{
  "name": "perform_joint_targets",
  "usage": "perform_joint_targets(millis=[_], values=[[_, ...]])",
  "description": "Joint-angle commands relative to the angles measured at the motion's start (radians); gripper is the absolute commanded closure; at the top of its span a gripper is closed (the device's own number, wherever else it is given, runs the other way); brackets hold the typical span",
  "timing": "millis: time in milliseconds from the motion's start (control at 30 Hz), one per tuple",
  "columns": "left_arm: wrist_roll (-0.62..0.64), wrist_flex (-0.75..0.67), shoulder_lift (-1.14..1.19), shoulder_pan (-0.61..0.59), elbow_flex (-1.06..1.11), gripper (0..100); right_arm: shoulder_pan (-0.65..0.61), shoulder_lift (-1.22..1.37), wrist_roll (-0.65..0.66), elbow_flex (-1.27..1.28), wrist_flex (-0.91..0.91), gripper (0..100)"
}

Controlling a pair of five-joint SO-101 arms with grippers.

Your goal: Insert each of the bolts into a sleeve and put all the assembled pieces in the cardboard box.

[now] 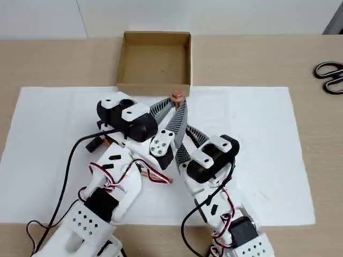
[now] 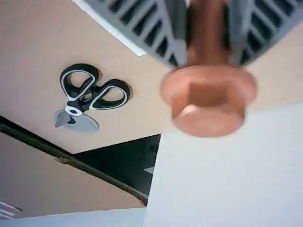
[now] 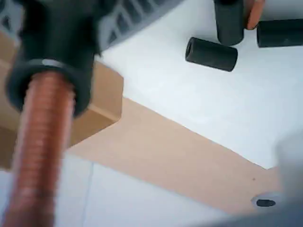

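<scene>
Midair just outside the cardboard box [image 1: 155, 85], close to its front wall near one front corner: copper flange bolt [image 2: 208, 97], hex head toward the left wrist camera. Clamped on the shank right behind the flange by the left gripper [image 2: 208, 33], grey fingers [image 2: 177, 40] closed against it on both sides. Threaded end inside a black sleeve [image 3: 47, 71], bare thread showing past the sleeve's mouth, so probably not fully seated yet. Gripped around that sleeve by the right gripper [image 3: 61, 23], closed on it as far as visible. Looks like solid metal: stiff, small, light, no crush risk, but hard and smooth enough to slip or twist in a loose pinch. Best taken on the shank under the head, as here, never on thread that has to slide in. Sleeve probably rubber or plastic, matte, grippy, maybe slight give; best held mid-length and square, bore end left free. Needs both axes in line or will bind. Farther out from the box, on the white paper sheet [image 1: 257, 139]: three loose black sleeves [image 3: 211, 53], plus the tip of another copper piece [image 3: 255, 12] against or just beside one of them, cannot tell which. Well apart from the box, on the bare wooden table [image 1: 64, 59]: black-handled scissors [image 1: 329, 76].
</scene>
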Motion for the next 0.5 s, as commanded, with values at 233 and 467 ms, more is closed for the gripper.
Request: perform_joint_targets(millis=[233,467], values=[[-0.33,0.118,-0.021,0.002,-0.005,99,0.002,-0.019,-0.008,0.005,-0.018,99.5],[-0.328,0.149,-0.021,0.0,-0.007,88,0.004,-0.019,-0.008,0.005,-0.018,99.5]])
